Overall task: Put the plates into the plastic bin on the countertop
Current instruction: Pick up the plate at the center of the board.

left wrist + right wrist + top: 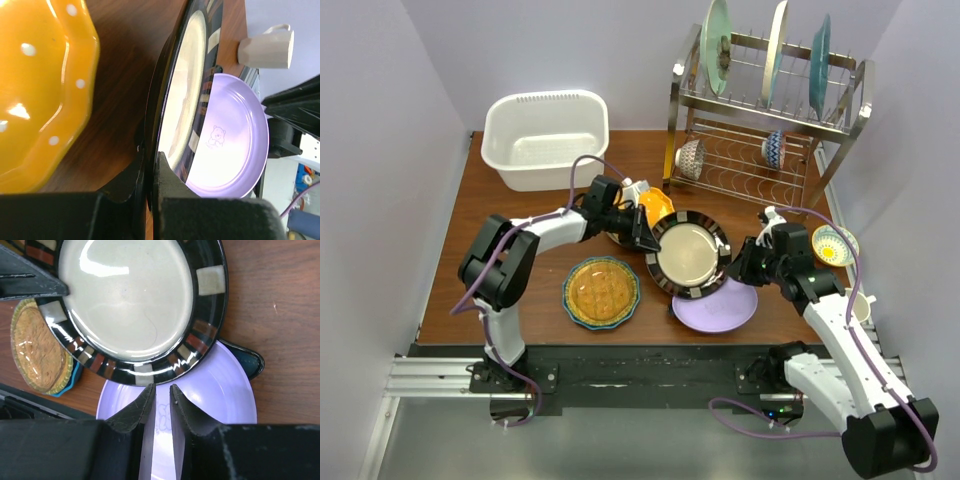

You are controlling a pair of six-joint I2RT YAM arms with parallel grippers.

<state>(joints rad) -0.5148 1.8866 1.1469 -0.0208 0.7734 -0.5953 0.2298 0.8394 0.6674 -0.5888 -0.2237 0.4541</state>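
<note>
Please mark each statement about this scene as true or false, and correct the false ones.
1. The plastic bin already holds one plate. False: it is empty.
2. The left gripper is shut on the rim of the black-rimmed plate. True.
3. The black-rimmed plate lies partly over the lavender plate. True.
4. The amber plate stands upright in the wire rack. False: it lies flat on the countertop.

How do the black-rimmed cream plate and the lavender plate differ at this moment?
The black-rimmed plate has a patterned dark rim; the lavender plate is plain with a small bear drawing. The left gripper clamps the black-rimmed plate's rim; the lavender plate lies partly beneath it. Both are round.
</note>
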